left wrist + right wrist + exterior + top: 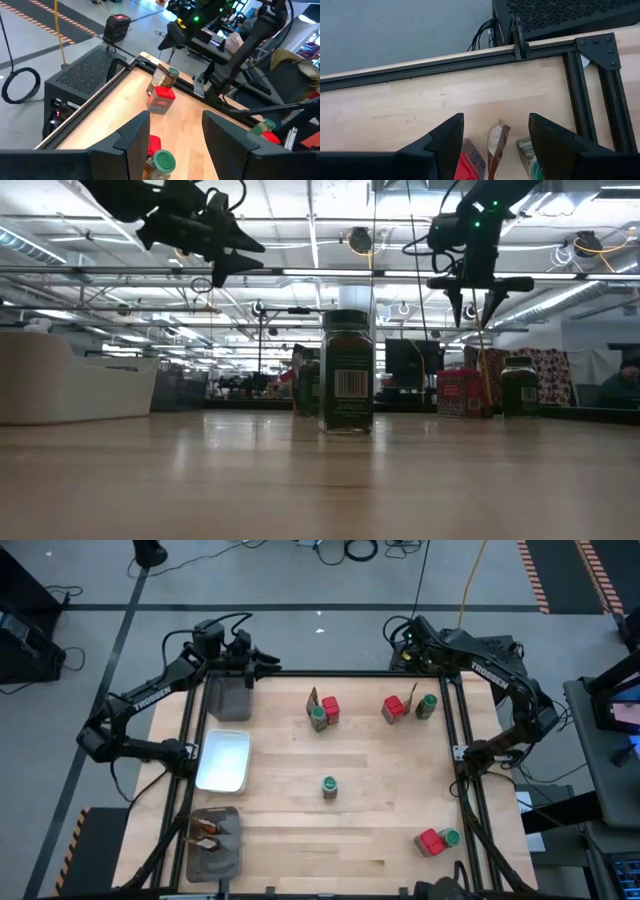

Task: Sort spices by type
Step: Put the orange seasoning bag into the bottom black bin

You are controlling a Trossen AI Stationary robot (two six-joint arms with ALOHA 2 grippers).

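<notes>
Four green-lidded jars (329, 785), three red boxes (331, 707), sachets (412, 695) uncounted

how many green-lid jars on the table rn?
4: one beside the far-middle red box, one at the far right, one alone mid-table, one near right beside a red box. Others may be hidden.

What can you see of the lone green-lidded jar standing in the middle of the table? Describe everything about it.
The lone jar is small, with a round green lid and clear sides showing dark green contents. In the low view it carries a label with a barcode and white print. It stands upright on the bare wooden table, apart from the other spices. Nothing touches it, and neither pincer is near it.
</notes>
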